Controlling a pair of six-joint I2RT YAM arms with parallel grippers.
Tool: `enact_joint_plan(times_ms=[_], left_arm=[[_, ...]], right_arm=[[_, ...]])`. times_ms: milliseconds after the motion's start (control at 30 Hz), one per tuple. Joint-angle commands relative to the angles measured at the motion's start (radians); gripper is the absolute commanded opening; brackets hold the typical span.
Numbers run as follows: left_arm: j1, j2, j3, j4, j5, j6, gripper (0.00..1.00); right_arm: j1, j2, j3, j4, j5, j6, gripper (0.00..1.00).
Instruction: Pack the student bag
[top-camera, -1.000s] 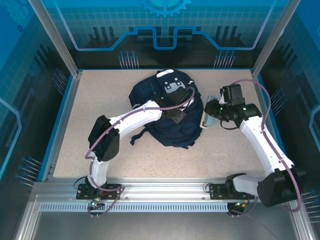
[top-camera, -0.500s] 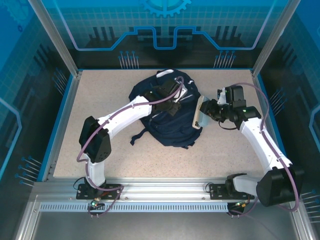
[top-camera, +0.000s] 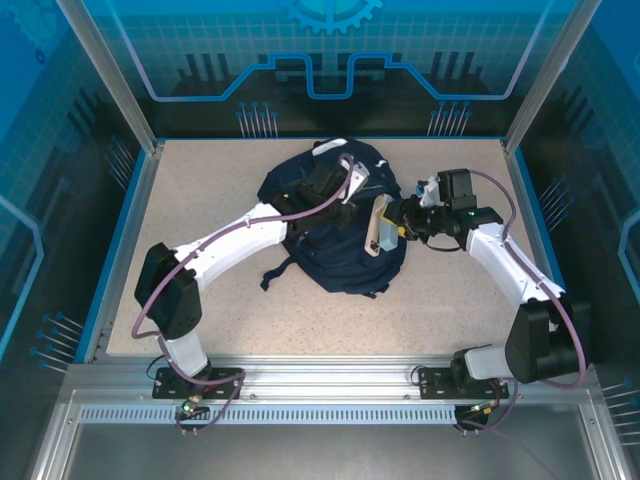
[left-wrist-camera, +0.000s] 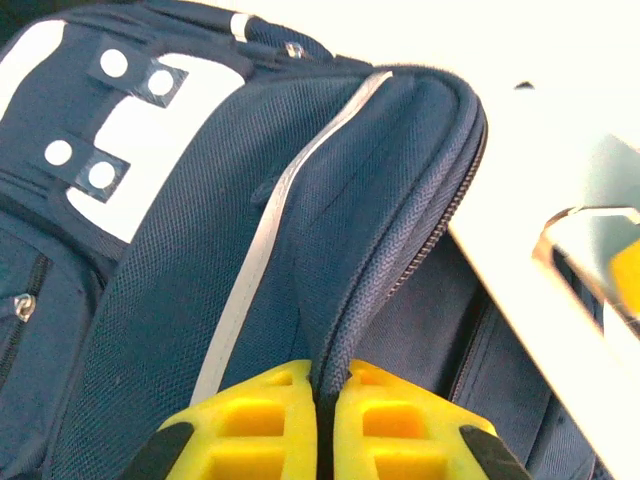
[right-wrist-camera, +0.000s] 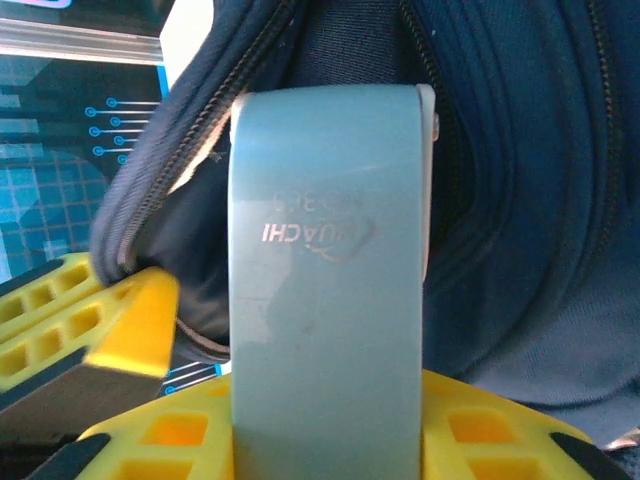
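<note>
1. Top external view: the student bag (top-camera: 340, 250) is lying on the speckled table (top-camera: 200, 210), toward the far middle, with its white-grey patch end pointing away from the arm bases.
2. Left wrist view: the left gripper (left-wrist-camera: 326, 400) is pinching a raised fold of the bag's navy fabric beside the zipper edge. Its yellow fingers (left-wrist-camera: 255, 420) are pressing almost together, with only the fabric between them.
3. That pinch is holding up the flap that carries the white reflective stripe (left-wrist-camera: 262, 250), and the zipper opening is gaping on the side facing the right arm.
4. Right wrist view: the right gripper (right-wrist-camera: 330, 440) is clamping a pale blue-grey tool (right-wrist-camera: 330, 230) on edge. Its fingers are standing apart by the tool's thickness, one against each side.
5. The tool's far end is sitting at the mouth of the opening, between the zipper edges. Whether it is touching the lining cannot be told.
</note>
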Motion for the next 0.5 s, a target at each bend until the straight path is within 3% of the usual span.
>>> enact_joint_plan(times_ms=[0, 367, 467], left_arm=[[0.005, -0.094, -0.019, 0.165, 0.022, -0.043, 0.00], [-0.006, -0.093, 0.053, 0.194, 0.100, -0.124, 0.00], [-0.006, -0.073, 0.085, 0.172, 0.086, -0.146, 0.00]], right_arm=[[0.029, 0.036, 0.023, 0.107, -0.066, 0.069, 0.23], [0.106, 0.273, 0.153, 0.308, 0.074, 0.196, 0.22], [0.114, 0.325, 0.178, 0.346, 0.096, 0.219, 0.31]])
